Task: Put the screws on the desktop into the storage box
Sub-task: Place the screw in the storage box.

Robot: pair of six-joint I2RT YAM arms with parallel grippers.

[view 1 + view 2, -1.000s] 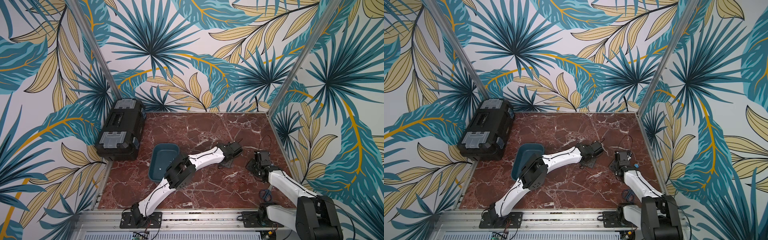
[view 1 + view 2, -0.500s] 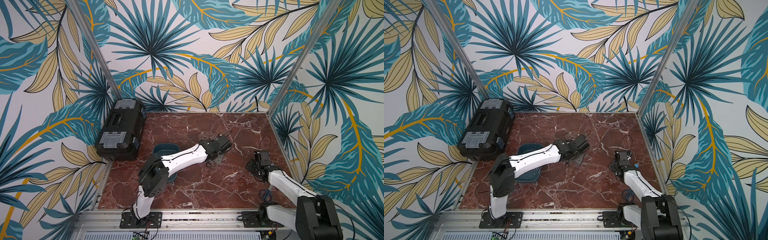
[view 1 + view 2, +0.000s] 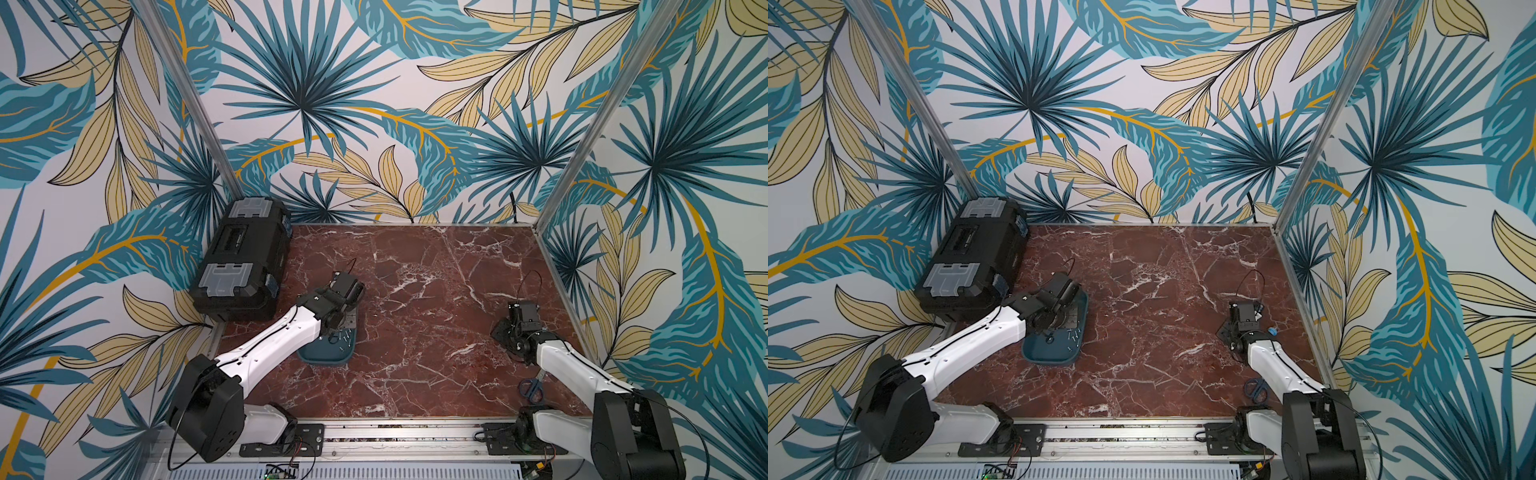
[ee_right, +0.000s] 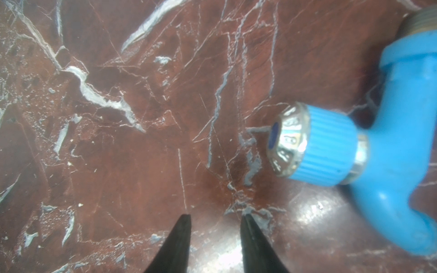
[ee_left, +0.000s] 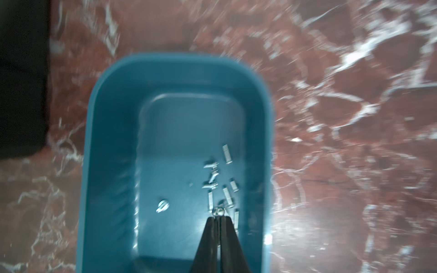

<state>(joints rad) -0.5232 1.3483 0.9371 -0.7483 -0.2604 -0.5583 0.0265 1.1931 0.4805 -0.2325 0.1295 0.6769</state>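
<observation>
**Item 1, left pincer**: pressed together, pinching one screw by the shank, head poking past my tips. It hangs inside the rim of the storage box, which sits left of centre in the lower half of both top views.

**Item 2, screws**: a loose cluster on the box floor, close to one long wall.

**Item 3, right pincer**: tips partly spread, empty, low over bare desktop at right of frame in both top views. A blue tap lies beside it, not touching.

**Item 4, step in hand (my judgement):** the drop. I should keep my tips low and well within the walls, then part them gently so the screw neither bounces out nor clings to a pad.

**Item 5, strays:** too small to spot on the marble from above.
</observation>
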